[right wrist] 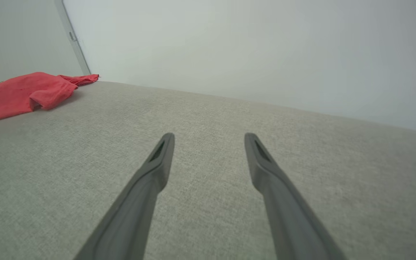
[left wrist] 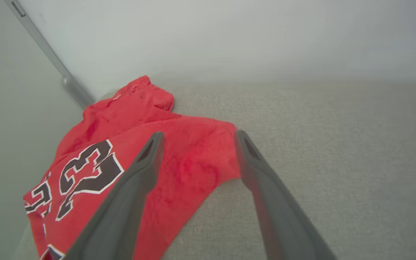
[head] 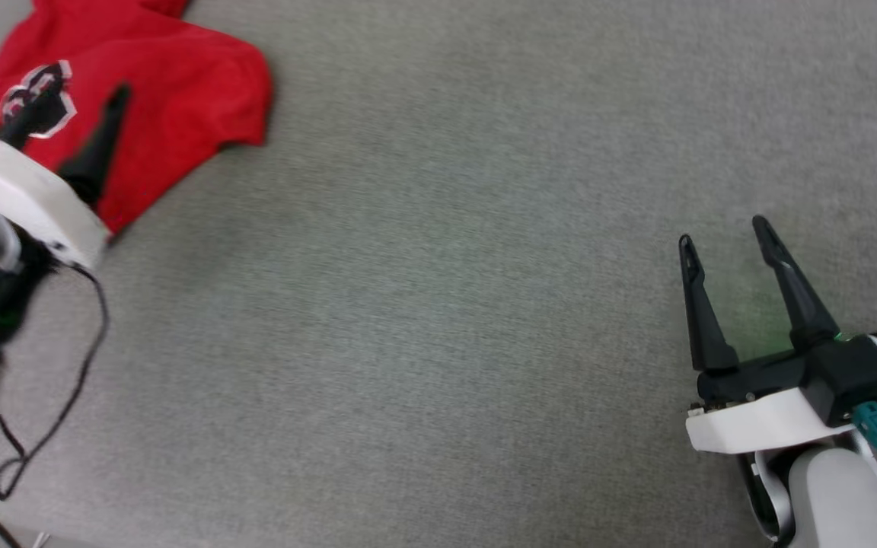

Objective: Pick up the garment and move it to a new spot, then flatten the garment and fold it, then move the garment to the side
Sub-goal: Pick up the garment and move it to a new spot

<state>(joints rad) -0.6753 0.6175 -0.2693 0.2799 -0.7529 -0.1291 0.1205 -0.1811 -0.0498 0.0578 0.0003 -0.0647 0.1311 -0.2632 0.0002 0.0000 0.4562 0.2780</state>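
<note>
1. At the far left corner of the grey surface (head: 438, 304), hard by the wall (left wrist: 229, 36), the garment (head: 180, 99) lies crumpled, with its black, white-edged numbers facing up.
2. Your left gripper (head: 84, 95) hangs over the garment's near edge with its jaws spread wide and nothing in them. It looks placed to straddle a fold of red cloth for the pick-up.
3. Your right gripper (head: 724, 234) sits well apart at the lower right over bare grey surface, jaws equally wide and empty. That probably leaves the left arm room to work alone.
4. You appear to be at the first step: the garment is not yet lifted, flattened or folded.
5. The head view is blurred on the left side, so you cannot tell whether the fingertips touch the cloth.
</note>
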